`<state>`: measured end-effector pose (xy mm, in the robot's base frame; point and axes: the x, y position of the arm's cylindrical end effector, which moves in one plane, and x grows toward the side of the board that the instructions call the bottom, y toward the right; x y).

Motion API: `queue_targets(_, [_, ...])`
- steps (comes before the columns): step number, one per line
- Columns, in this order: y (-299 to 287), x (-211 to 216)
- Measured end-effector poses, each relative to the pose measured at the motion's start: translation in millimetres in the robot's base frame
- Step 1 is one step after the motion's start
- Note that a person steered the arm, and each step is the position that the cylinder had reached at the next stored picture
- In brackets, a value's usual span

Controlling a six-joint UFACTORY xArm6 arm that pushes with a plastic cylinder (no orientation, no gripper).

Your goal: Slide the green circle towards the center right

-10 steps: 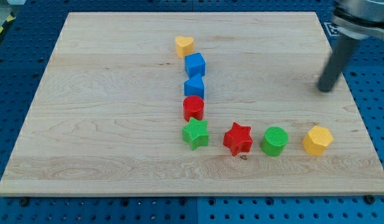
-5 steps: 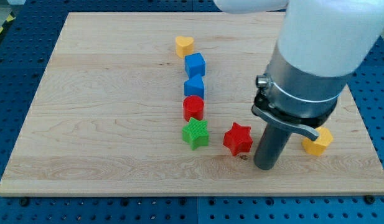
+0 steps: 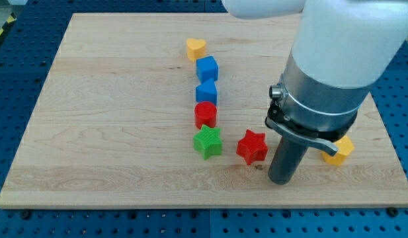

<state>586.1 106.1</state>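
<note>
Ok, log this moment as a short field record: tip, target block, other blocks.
tip: my tip on the board, right of the red star
target: green circle not visible, arm covers that spot
column: yellow heart, blue cube, blue block, red cylinder, green star
right: yellow hexagon, partly hidden

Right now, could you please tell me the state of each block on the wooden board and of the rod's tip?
Yellow heart block: flat, at the column's top.
Upper blue block: below the heart.
Lower blue block: just above the red cylinder.
Red cylinder block: upright.
Green star block: flat.
Red star block: flat, left of my tip.
Yellow hexagon block: partly hidden.
Green circle: hidden by the arm.
My tip: on the wooden board.
</note>
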Motion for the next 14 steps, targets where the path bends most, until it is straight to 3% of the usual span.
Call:
queue_targets(2, [11, -8])
queue_targets(6, [24, -100])
queue_targets(8, [37, -71])
queue_targets(11, [43, -121])
queue_targets(14, [64, -112])
